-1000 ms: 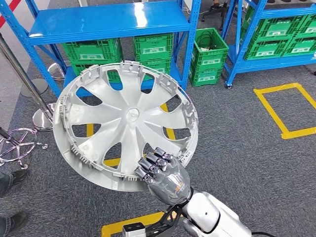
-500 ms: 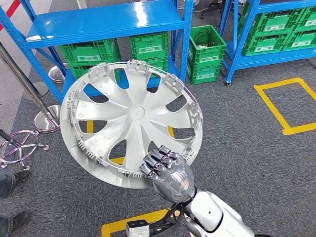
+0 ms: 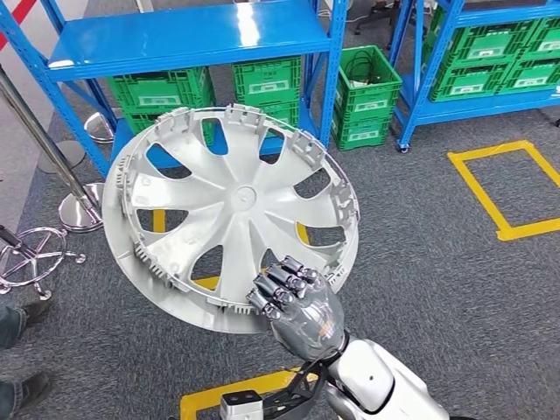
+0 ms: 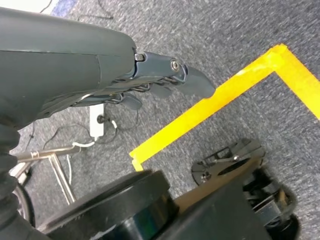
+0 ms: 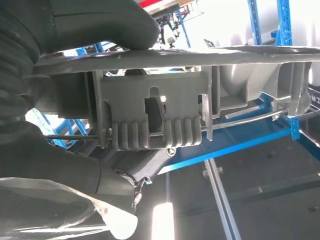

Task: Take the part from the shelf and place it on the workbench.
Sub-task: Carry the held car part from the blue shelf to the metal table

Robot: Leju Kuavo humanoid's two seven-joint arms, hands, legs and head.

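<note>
At the far left of the head view stand chrome stanchion bases (image 3: 36, 255) on grey carpet, with a person's shoes (image 3: 17, 315) at the edge. Behind them a blue shelf (image 3: 188, 39) carries green crates (image 3: 165, 90) on its lower level. The left robot hand (image 4: 166, 80) hangs low over the floor beside a yellow tape line (image 4: 211, 107), fingers straight and holding nothing.

The part, a silver wheel cover (image 3: 227, 214), is off the shelf and held in the air in front of it, tilted with its clip-lined inner face up. It looks light and thin, stiff at the spokes but likely springy at the rim, with brittle clips; a hold at the rim beside a spoke seems safest.

The right robot hand (image 3: 297, 302) grips the near rim, fingers (image 3: 281, 282) curled over the edge, arm reaching up from below. The right wrist view shows the rim's clip (image 5: 154, 122) pressed against the palm. No counter is in sight.
</note>
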